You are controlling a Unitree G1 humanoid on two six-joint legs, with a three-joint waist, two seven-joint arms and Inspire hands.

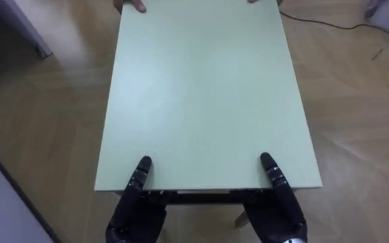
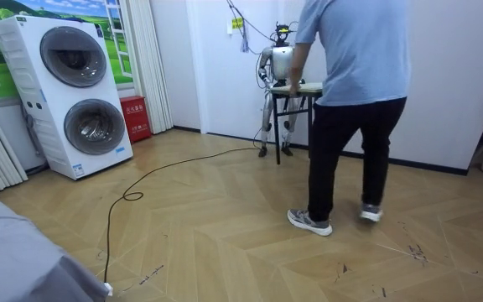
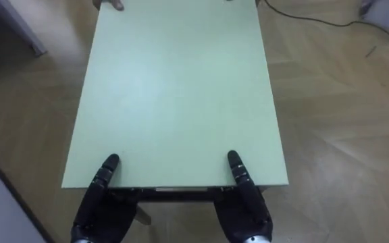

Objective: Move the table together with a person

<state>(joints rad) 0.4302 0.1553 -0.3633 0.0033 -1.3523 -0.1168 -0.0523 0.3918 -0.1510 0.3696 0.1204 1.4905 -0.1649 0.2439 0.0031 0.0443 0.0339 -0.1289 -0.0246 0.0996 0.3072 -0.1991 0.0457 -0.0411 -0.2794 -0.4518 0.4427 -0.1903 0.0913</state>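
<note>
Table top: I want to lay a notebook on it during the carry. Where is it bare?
The table is bare across its whole middle, from the person's hand at the far edge to the robot's left hand and right hand at the near edge. A bare strip lies between those two. Crowded only at those hands.

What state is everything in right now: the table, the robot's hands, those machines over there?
table: upright, held at both ends.
left hand: clasps the near edge, thumb on top.
right hand: same clasp, thumb on top.
person: standing, holding the far edge.
washing machines: stacked, both doors closed.
cable: lying loose, partly looped.
</note>
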